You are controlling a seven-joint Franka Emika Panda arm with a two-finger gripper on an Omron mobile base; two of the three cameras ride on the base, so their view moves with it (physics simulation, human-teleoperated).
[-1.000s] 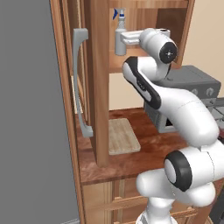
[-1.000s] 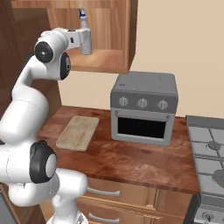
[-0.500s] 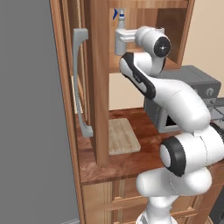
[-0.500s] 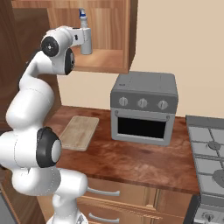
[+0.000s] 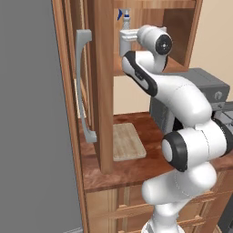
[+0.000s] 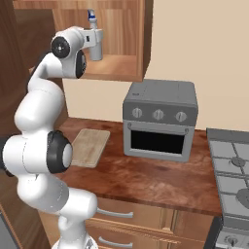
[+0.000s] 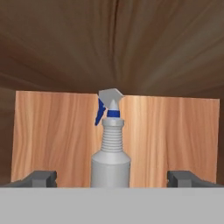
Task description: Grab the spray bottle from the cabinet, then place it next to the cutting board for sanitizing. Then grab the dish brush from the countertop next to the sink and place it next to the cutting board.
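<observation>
- Reaching up into the cabinet [image 5: 102, 91], my pincer [image 5: 124, 38] sits at the spray bottle [image 5: 124, 16] on its shelf.
- Down below, the cutting board [image 6: 90, 146] lies on the surface [image 6: 160, 177].
- My fingertips [image 7: 41, 178] stand wide, flanking the upright bottle without touching.

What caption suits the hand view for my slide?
Open gripper straddling the slim grey spray bottle inside the brown wooden cabinet.

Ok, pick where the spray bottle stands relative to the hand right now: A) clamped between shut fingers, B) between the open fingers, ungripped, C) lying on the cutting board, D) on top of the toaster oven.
B: the bottle stands upright on the cabinet shelf, centred between wide-apart fingers.
</observation>
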